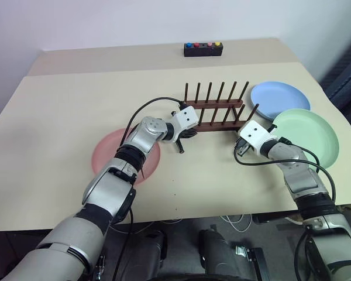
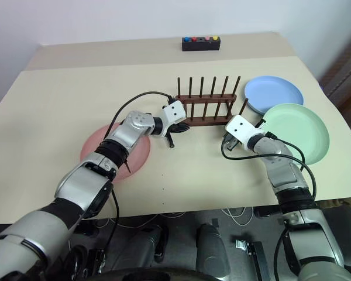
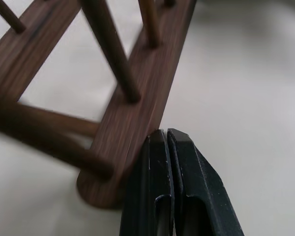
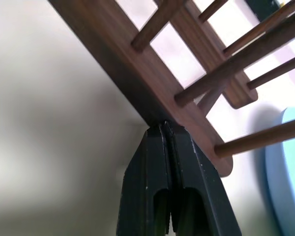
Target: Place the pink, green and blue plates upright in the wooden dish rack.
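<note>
Bench: the wide beige bench (image 1: 70, 105) carried everything.
Plates: three round matte plates lay flat, none racked yet; salmon pink plate (image 1: 105, 153) under the left arm, pale mint green plate (image 1: 313, 137) and light blue plate (image 1: 281, 98) together at the right.
Rack: one dark brown wooden dish rack (image 1: 213, 111), empty, two peg rows.
Claws: left claw (image 3: 168, 142) and right claw (image 4: 163, 130) both clenched, holding nothing, tips against the near rail's opposite ends, probably to shift the rack.

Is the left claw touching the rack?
Touching. The left wrist view shows the shut left claw pressed against the near rail of the rack, no gap.
</note>
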